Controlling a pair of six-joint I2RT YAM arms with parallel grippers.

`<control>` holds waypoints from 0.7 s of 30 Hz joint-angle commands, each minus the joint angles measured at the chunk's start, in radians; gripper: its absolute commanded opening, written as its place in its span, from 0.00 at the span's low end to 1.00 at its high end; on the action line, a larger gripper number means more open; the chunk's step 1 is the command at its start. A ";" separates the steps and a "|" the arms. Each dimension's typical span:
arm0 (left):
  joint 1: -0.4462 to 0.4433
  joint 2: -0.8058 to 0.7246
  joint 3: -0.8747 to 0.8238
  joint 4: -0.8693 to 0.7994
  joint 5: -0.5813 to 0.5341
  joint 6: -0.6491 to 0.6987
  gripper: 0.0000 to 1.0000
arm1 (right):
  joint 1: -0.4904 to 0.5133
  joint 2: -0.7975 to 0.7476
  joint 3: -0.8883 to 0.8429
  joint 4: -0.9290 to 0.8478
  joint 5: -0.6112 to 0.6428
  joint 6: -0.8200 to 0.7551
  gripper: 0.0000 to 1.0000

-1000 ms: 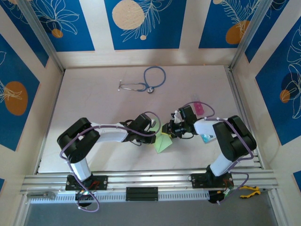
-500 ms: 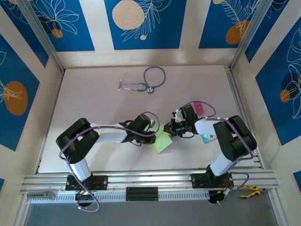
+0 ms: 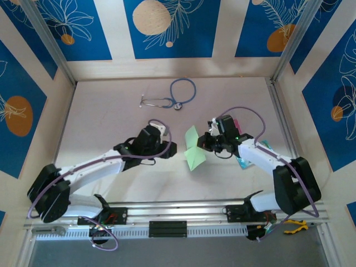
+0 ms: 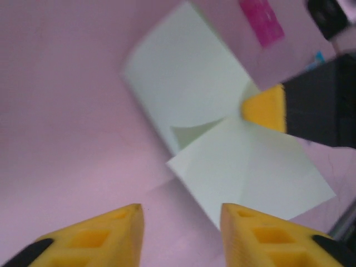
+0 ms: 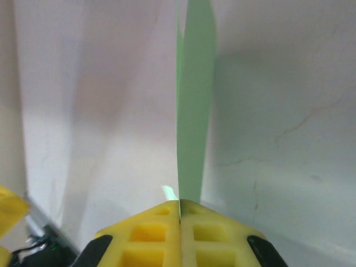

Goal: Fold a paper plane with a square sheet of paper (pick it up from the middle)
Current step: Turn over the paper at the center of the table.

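The right jaws are pressed together on the edge of the creased green sheet of paper (image 3: 193, 149) (image 5: 194, 111) and hold it near the middle of the surface (image 3: 111, 111). The left jaws are spread and empty, near the paper on its left side, not touching it.

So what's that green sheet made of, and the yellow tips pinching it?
The green sheet looks like thin matte paper: it bends, holds a crease and shows edge-on as a sliver. The yellow pads of the right tool look like moulded plastic or rubber, matte, with square recesses; which of the two I can't tell.
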 commanded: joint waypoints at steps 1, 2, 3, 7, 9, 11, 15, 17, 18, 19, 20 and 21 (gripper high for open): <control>0.042 -0.067 -0.043 -0.042 -0.151 0.051 0.54 | 0.048 -0.021 0.092 -0.214 0.287 -0.131 0.04; 0.053 -0.080 -0.049 -0.028 -0.172 0.063 0.59 | 0.060 -0.011 0.118 -0.242 0.347 -0.152 0.04; 0.063 -0.089 -0.054 -0.015 -0.198 0.077 0.63 | 0.075 0.004 0.145 -0.267 0.406 -0.173 0.04; 0.124 -0.081 -0.003 -0.029 -0.233 0.121 0.77 | 0.126 0.103 0.275 -0.378 0.614 -0.195 0.03; 0.166 -0.063 0.040 -0.068 -0.228 0.126 0.81 | 0.164 0.166 0.354 -0.450 0.741 -0.189 0.02; 0.213 -0.042 0.089 -0.125 -0.202 0.123 0.85 | 0.208 0.234 0.431 -0.525 0.884 -0.175 0.02; 0.304 -0.040 0.173 -0.269 -0.146 0.083 1.00 | 0.297 0.379 0.589 -0.680 1.049 -0.111 0.01; 0.339 -0.062 0.171 -0.294 -0.125 0.095 1.00 | 0.341 0.439 0.630 -0.692 1.075 -0.104 0.01; 0.351 -0.081 0.153 -0.292 -0.129 0.107 1.00 | 0.363 0.471 0.645 -0.692 1.086 -0.098 0.01; 0.364 -0.103 0.128 -0.283 -0.142 0.108 1.00 | 0.387 0.502 0.656 -0.690 1.099 -0.094 0.01; 0.376 -0.121 0.104 -0.274 -0.151 0.103 1.00 | 0.407 0.526 0.667 -0.688 1.113 -0.091 0.01; 0.395 -0.146 0.079 -0.276 -0.158 0.092 1.00 | 0.431 0.555 0.676 -0.688 1.129 -0.082 0.01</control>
